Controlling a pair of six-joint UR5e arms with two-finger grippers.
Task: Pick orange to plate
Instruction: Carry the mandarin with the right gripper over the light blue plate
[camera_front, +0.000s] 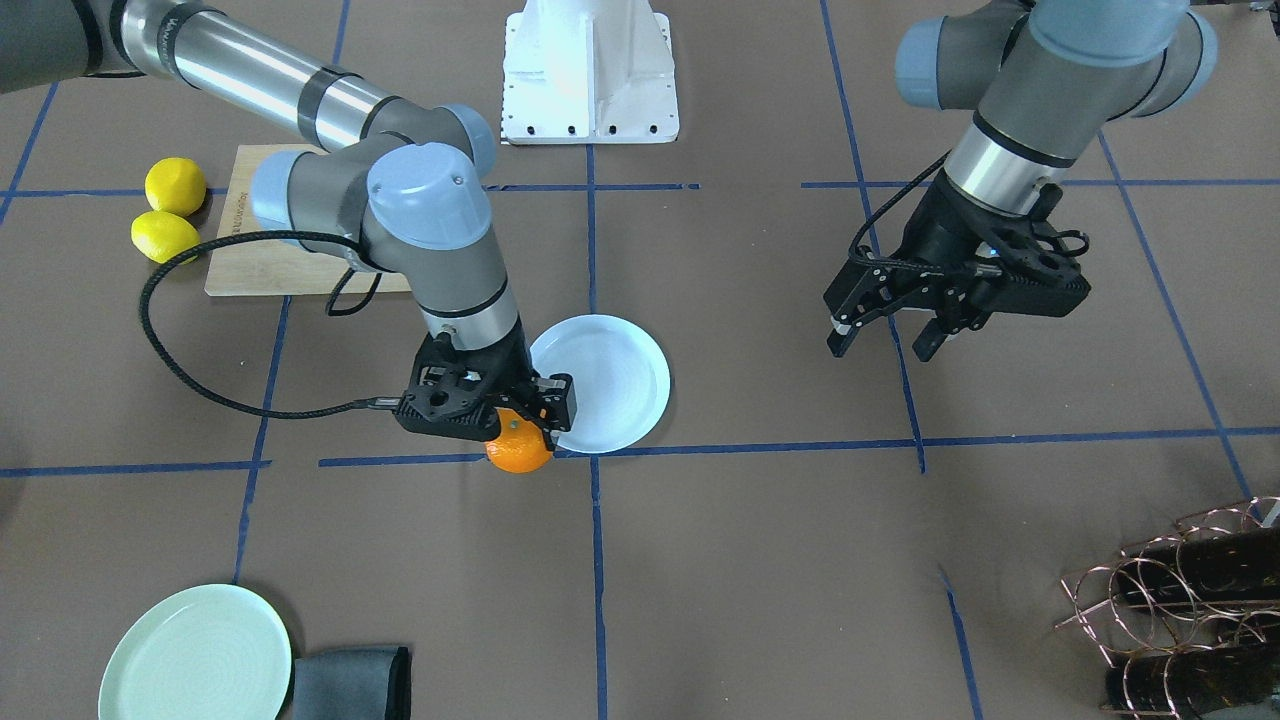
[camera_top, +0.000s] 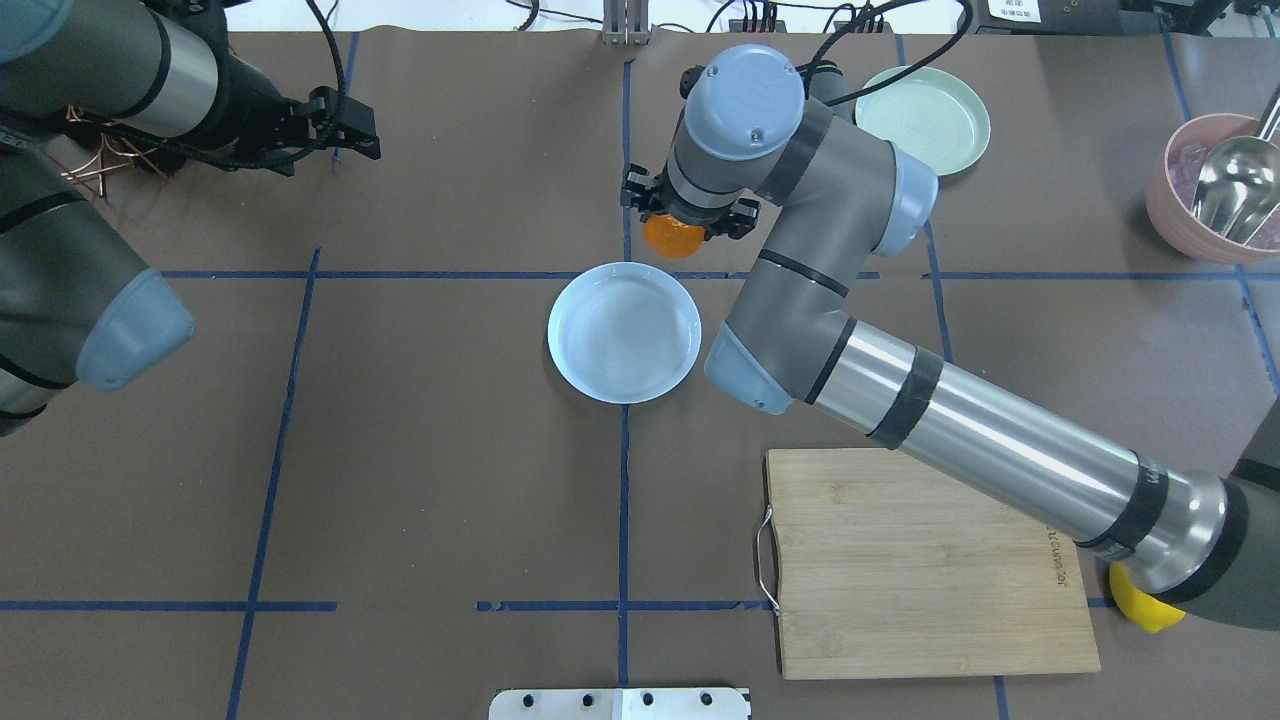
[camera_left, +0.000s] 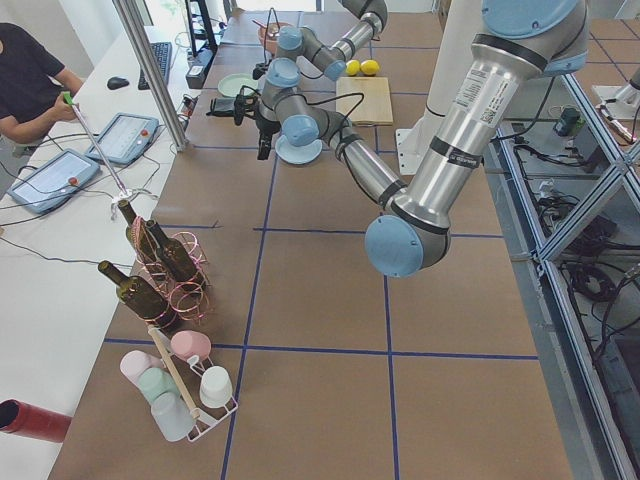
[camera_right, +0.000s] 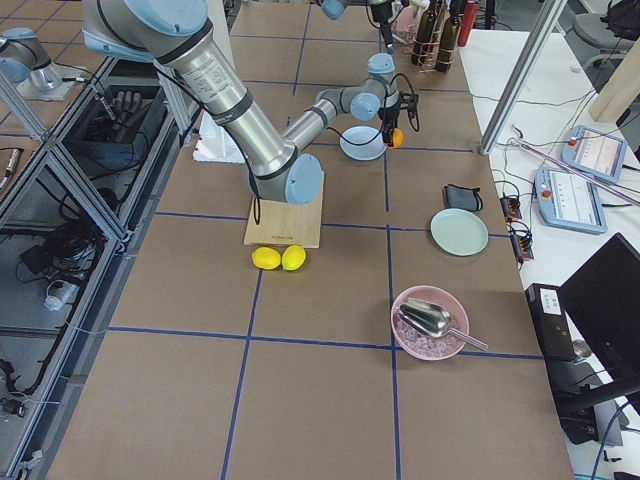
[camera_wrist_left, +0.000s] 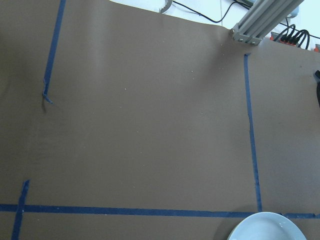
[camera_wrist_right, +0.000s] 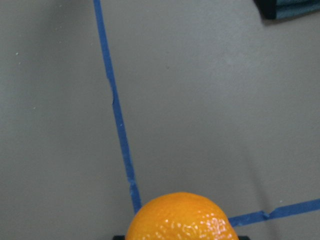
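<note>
**Bright orange (camera_wrist_right: 181, 217) clamped in right gripper (camera_front: 512, 425), at edge of plate (camera_front: 625, 365)**

Right wrist view: orange fills the bottom edge, nearest thing to the lens; brown counter (camera_front: 750, 560) and blue tape lines beyond it.

Front-facing view, left to right:
- Two lemons (camera_front: 175, 185), touching each other, against the left end of a wooden cutting board (camera_front: 255, 265).
- Mint-green plate (camera_front: 195, 655) at the near left corner, grey cloth (camera_front: 350, 685) just beside it.
- Right arm reaches in from the upper left. Its fingers are closed on the orange, one either side of the fruit.
- Orange sits just outside the pale bluish-white plate, at the rim on the operators' side. It is not over the plate's middle. It hangs above the counter.
- Plate itself is bare, near the centre tape line.
- Left gripper (camera_front: 885, 340) is well apart to the right, above the counter, fingers spread wide, holding nothing.
- Copper wire rack (camera_front: 1150, 590) with dark bottles at the near right corner.
</note>
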